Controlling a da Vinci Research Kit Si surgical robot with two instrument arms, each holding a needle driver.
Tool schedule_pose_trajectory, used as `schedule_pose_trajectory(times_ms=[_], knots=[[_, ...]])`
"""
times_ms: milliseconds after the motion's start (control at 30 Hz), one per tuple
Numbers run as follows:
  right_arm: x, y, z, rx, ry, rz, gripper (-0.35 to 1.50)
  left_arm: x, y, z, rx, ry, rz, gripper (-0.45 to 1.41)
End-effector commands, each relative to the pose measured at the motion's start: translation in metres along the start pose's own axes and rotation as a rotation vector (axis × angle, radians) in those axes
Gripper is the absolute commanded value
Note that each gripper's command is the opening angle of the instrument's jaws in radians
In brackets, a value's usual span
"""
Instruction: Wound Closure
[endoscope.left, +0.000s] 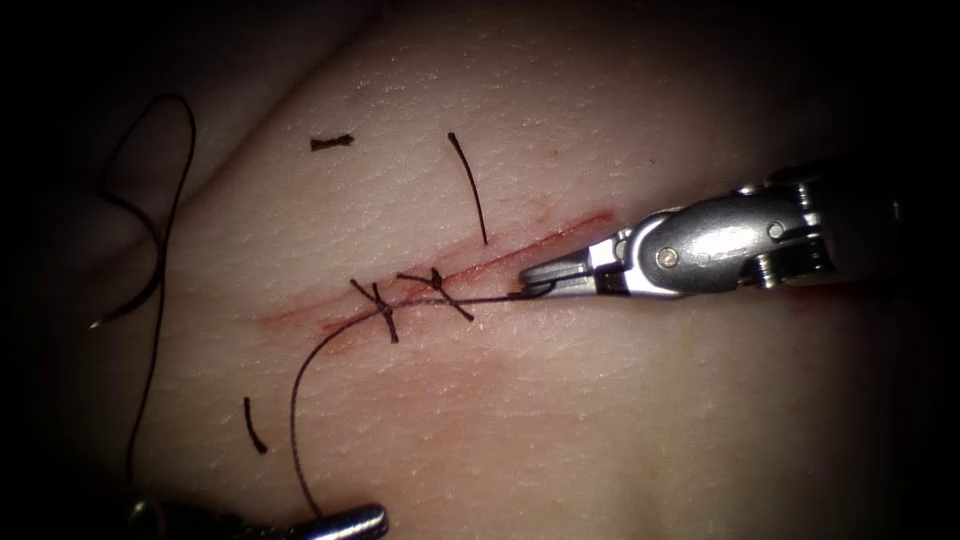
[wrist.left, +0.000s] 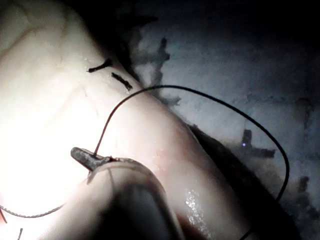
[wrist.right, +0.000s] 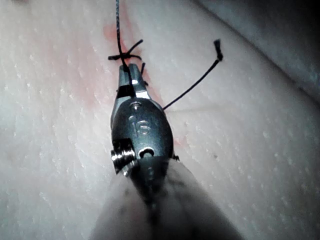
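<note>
Pincers both clench the thin dark thread: right pincer at three o'clock of the knotted red cut, left pincer at six.

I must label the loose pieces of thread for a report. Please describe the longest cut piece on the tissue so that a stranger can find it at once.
Start at the cut, the reddish line that runs slantwise across the tissue. Just above its middle, to the right of the two knots, lies the longest cut piece. Unlike the shorter bits nearby, it is a thin, gently curved strand that ends close to the cut.
</note>
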Motion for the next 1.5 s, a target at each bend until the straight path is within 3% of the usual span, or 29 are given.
schedule_pose_trajectory(times_ms=[33, 100, 167, 267, 533, 600, 633, 667, 700, 733, 933, 1133, 1500], knots=[[-0.0001, -0.0004, 0.0008, 0.001, 0.003, 0.034, 0.31, 0.0, 0.0007, -0.0001, -0.002, -0.006, -0.003, -0.45], [0.0, -0.0002, 0.0008, 0.001, 0.004, 0.09, 0.99, -0.0005, 0.0006, -0.0006, 0.0, -0.019, 0.007, -0.45], [0.0001, 0.0001, 0.0007, -0.005, 0.009, 0.129, 1.3, -0.0011, 0.0004, -0.0009, -0.004, -0.033, 0.012, -0.45], [0.0003, 0.0004, 0.0005, -0.012, 0.013, 0.164, 1.47, -0.0014, 0.0004, -0.0011, -0.006, -0.047, 0.023, -0.45], [0.0013, 0.0029, -0.001, -0.019, 0.015, 0.218, 1.48, -0.0006, 0.0004, -0.001, -0.009, -0.077, 0.053, -0.45], [0.0015, 0.004, -0.0012, -0.027, 0.02, 0.2, 1.35, -0.0004, 0.0004, -0.0009, -0.008, -0.075, 0.054, -0.45], [0.0017, 0.0049, -0.0012, -0.033, 0.02, 0.167, 0.84, -0.0002, 0.0004, -0.0008, -0.008, -0.078, 0.059, -0.45], [0.0017, 0.0049, -0.0012, -0.033, 0.02, 0.167, 0.84, -0.0002, 0.0004, -0.0008, -0.008, -0.078, 0.059, -0.45], [0.0018, 0.0051, -0.0011, -0.017, 0.022, 0.16, 0.34, -0.0002, 0.0003, -0.0007, -0.008, -0.079, 0.059, -0.45], [0.0019, 0.0057, -0.0008, 0.034, 0.028, 0.126, -0.35, -0.0002, 0.0002, -0.0006, -0.009, -0.08, 0.064, -0.45], [0.0013, 0.0075, 0.0008, -0.001, 0.034, 0.097, -0.35, -0.0006, -0.0001, -0.0004, -0.01, -0.08, 0.067, -0.45], [-0.0013, 0.0093, 0.003, -0.007, 0.027, 0.075, -0.35, -0.0009, -0.0007, -0.0001, -0.007, -0.046, 0.048, -0.45], [-0.0053, 0.0063, 0.0057, 0.052, 0.033, 0.074, -0.35, -0.0022, -0.0034, 0.0014, -0.006, -0.002, -0.008, -0.45]])
